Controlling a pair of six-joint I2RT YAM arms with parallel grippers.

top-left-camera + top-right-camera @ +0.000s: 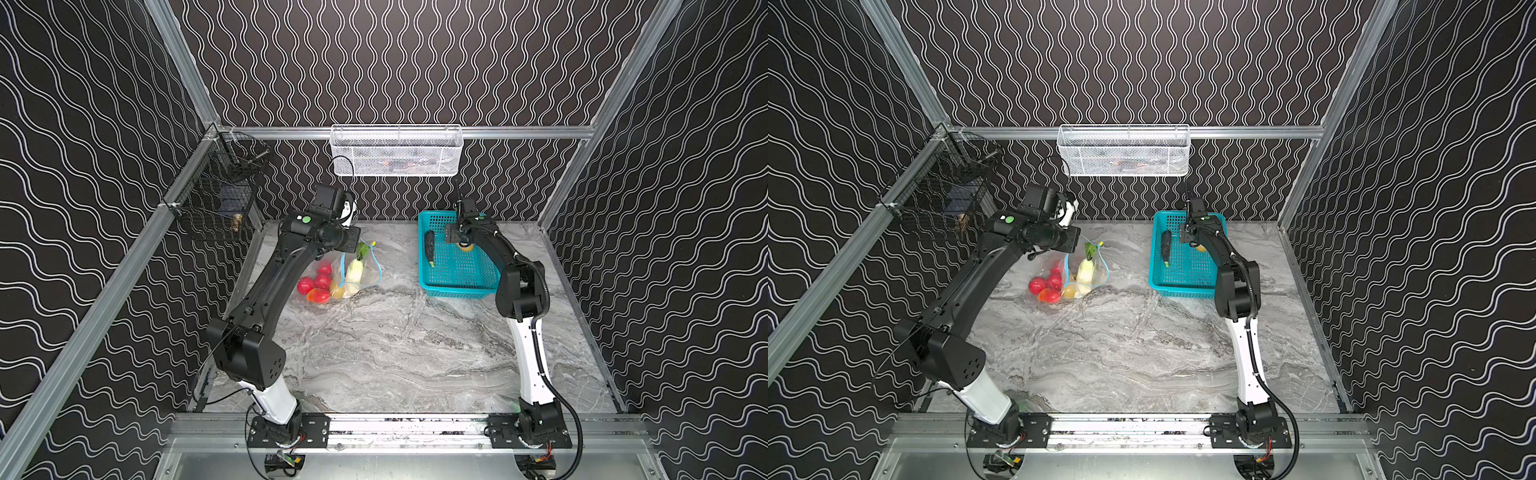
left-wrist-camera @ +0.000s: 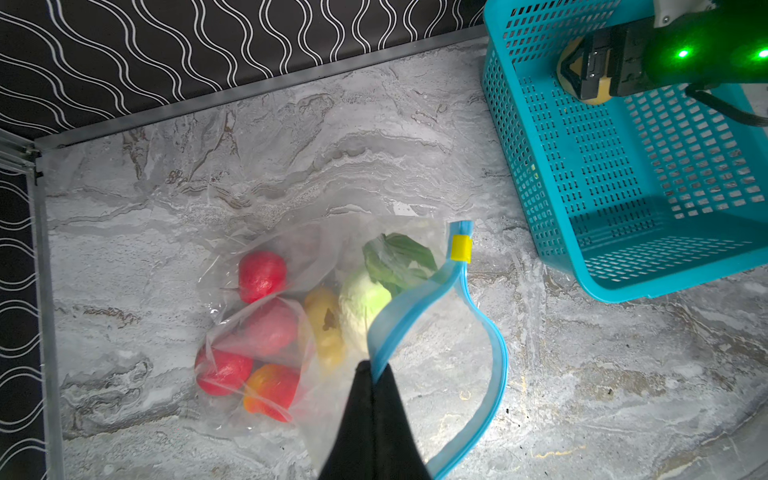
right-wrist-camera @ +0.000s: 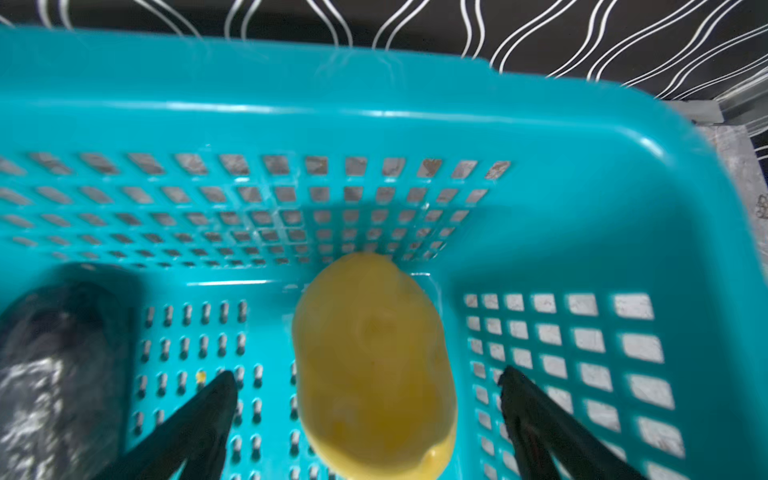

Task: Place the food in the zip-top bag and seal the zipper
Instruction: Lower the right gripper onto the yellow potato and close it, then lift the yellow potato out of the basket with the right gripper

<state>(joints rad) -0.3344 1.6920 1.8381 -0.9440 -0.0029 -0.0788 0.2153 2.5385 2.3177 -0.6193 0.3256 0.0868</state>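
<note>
The clear zip-top bag lies on the marble table with its mouth held up and open. My left gripper is shut on the near lip of the blue zipper; the yellow slider sits at the far end. Inside the bag are red tomatoes, an orange-red piece, a potato and a white-green radish. My right gripper is open inside the teal basket, its fingers on either side of a yellow potato without touching it. A dark cucumber lies beside it.
A white mesh basket hangs on the back rail. A black wire basket is fixed to the left wall. The teal basket stands at the table's back right, near the wall.
</note>
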